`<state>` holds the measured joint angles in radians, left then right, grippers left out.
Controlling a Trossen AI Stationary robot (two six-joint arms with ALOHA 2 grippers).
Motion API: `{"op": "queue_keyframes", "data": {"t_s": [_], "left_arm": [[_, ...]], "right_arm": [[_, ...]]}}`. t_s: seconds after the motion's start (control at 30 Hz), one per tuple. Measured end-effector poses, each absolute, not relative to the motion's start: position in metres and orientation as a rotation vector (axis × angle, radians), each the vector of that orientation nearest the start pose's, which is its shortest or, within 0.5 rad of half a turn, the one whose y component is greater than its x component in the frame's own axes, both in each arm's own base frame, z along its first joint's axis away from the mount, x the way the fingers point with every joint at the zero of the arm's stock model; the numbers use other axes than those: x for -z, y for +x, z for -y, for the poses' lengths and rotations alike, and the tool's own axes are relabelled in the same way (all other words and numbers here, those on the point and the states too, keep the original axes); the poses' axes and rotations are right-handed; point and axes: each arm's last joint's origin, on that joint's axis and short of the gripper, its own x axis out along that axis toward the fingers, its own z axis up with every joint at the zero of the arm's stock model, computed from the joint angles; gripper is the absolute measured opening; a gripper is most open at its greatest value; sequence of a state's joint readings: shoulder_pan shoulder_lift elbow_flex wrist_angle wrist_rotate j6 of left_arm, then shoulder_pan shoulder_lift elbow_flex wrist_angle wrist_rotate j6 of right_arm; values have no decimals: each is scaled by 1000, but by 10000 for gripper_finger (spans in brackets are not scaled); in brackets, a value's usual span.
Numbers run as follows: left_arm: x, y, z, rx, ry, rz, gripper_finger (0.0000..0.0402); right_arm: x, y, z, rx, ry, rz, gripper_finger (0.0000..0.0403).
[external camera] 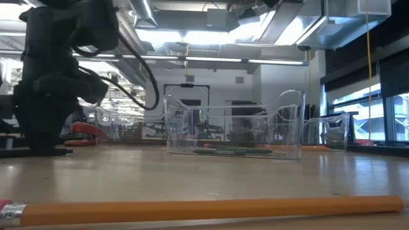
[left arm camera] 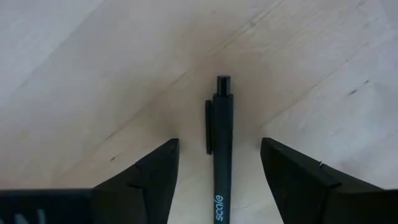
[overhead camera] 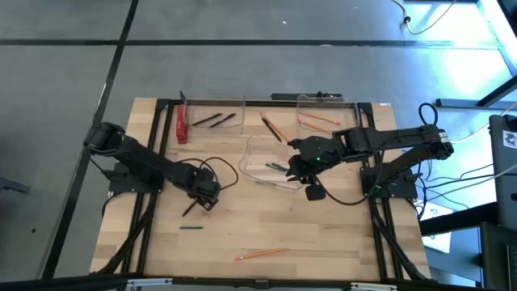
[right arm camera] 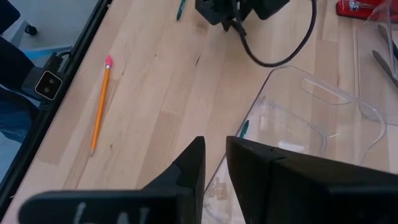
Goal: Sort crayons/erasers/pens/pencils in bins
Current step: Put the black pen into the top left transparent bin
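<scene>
The left gripper hangs low over the wooden table, fingers spread wide on either side of a black pen lying flat between them, untouched. The right gripper, fingers nearly together and holding nothing visible, hovers at the rim of the middle clear bin; an orange pencil lies near the table's front edge.

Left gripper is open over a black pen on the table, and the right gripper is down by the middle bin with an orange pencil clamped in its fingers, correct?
Not quite. The left gripper is open around the black pen on the table, and the right gripper is at the middle bin, but the right wrist view shows no orange pencil between its fingers; one pencil lies loose on the table.
</scene>
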<state>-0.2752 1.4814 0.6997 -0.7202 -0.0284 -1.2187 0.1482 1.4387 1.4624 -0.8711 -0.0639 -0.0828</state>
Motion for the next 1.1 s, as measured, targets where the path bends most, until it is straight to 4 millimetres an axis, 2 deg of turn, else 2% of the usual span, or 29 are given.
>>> {"op": "queue_keyframes", "data": {"t_s": [0.27,0.4,1.1], "left_arm": [[-133,221,62,-738,-725,-1414,218],[-133,221,62,-739,-725,-1413,201],[-133,222,61,-823,-742,-1357,12]], "right_arm": [[-359,289,-45,-235,-114,-840,69],[-359,289,-45,-234,-113,-840,69],[-359,289,-45,-235,-114,-840,69]]}}
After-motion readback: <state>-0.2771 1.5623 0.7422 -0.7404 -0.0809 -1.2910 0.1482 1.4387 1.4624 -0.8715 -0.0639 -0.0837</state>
